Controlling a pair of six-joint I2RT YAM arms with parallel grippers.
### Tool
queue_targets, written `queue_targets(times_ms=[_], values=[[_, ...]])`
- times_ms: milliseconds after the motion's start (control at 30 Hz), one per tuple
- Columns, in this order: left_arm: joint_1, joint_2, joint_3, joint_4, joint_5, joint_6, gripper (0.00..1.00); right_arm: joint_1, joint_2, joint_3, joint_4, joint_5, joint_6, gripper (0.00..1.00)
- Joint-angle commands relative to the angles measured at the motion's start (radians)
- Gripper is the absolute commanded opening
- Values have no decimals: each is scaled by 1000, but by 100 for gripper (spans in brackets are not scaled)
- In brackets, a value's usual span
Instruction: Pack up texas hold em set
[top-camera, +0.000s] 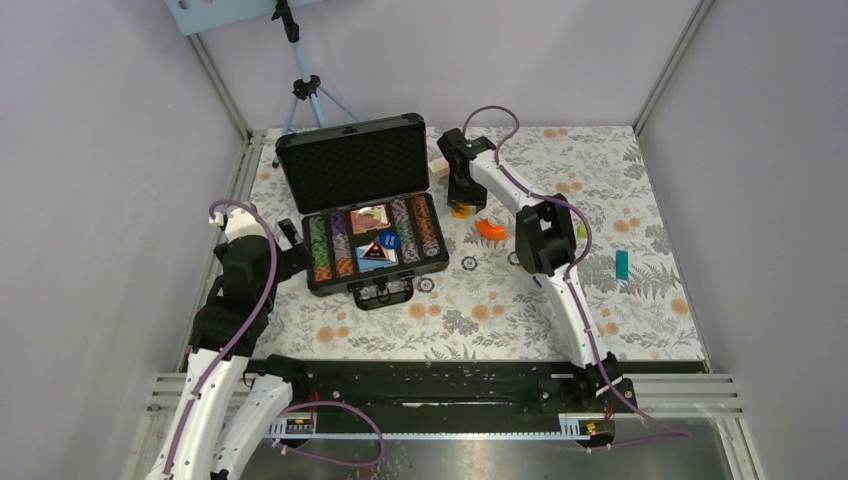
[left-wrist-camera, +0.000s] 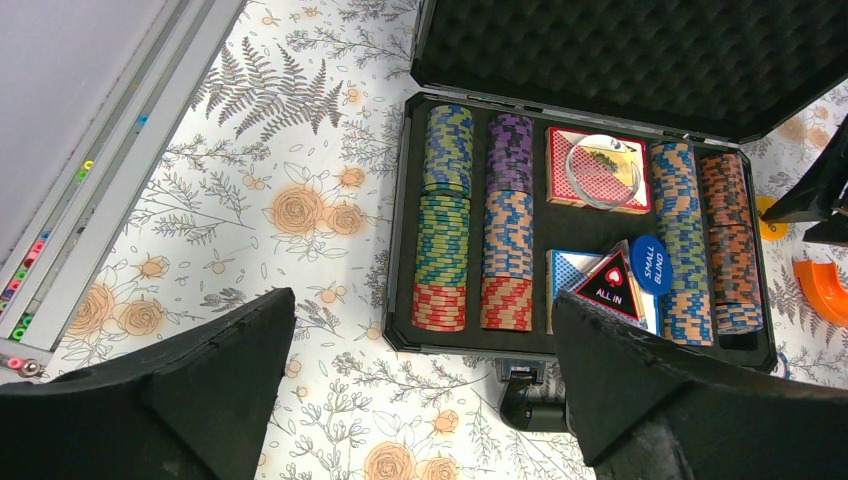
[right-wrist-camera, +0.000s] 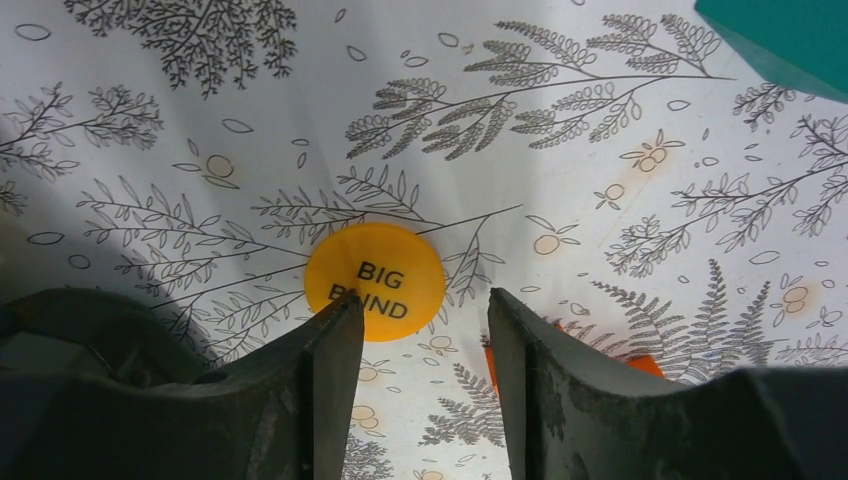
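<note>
case (top-camera: 352, 165) open at bench (top-camera: 500, 310) far-left, most chips (left-wrist-camera: 445, 215) and the decks (left-wrist-camera: 597, 170) seated. big blind disc (right-wrist-camera: 375, 280) loose on bench (right of case). right claw (right-wrist-camera: 422, 300) half-spread over it, nothing pinched; left claw (left-wrist-camera: 422, 298) spread wide, empty. remaining: disc and loose chips in, case closed.

The top camera looks down from high behind the near edge, far enough back to take in the whole table (top-camera: 640, 290). The left wrist camera looks at a slant past the left end effector (left-wrist-camera: 422, 305) onto the open case (left-wrist-camera: 620, 50), which the top view shares. The right wrist camera sits close over the table. It faces down through the right end effector (right-wrist-camera: 422, 300) at a yellow disc (right-wrist-camera: 375, 280).
</note>
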Motion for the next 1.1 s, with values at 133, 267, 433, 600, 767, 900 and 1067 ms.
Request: queue_targets(times_ms=[133,267,433,600,767,900,1067], values=[[-4,4,-9,45,-11,16,99,-15,-111,-91,110,-57,-2,60],[-4,6,-9,46,-10,16,99,-15,-200,-206,264,-77,15,61],[-4,7,-9,46,-13,16,99,-17,-185,-178,310,-74,14,60],[-4,11,-9,46,-13,16,99,-26,-95,-67,279,-115,42,52],[-4,13,-10,46,-13,18,99,-50,-18,-24,270,-197,113,42],[-4,15,-10,48,-14,18,99,-69,5,-25,285,-241,149,36],[-4,15,-10,49,-11,19,99,-87,-1,-46,314,-278,178,20]])
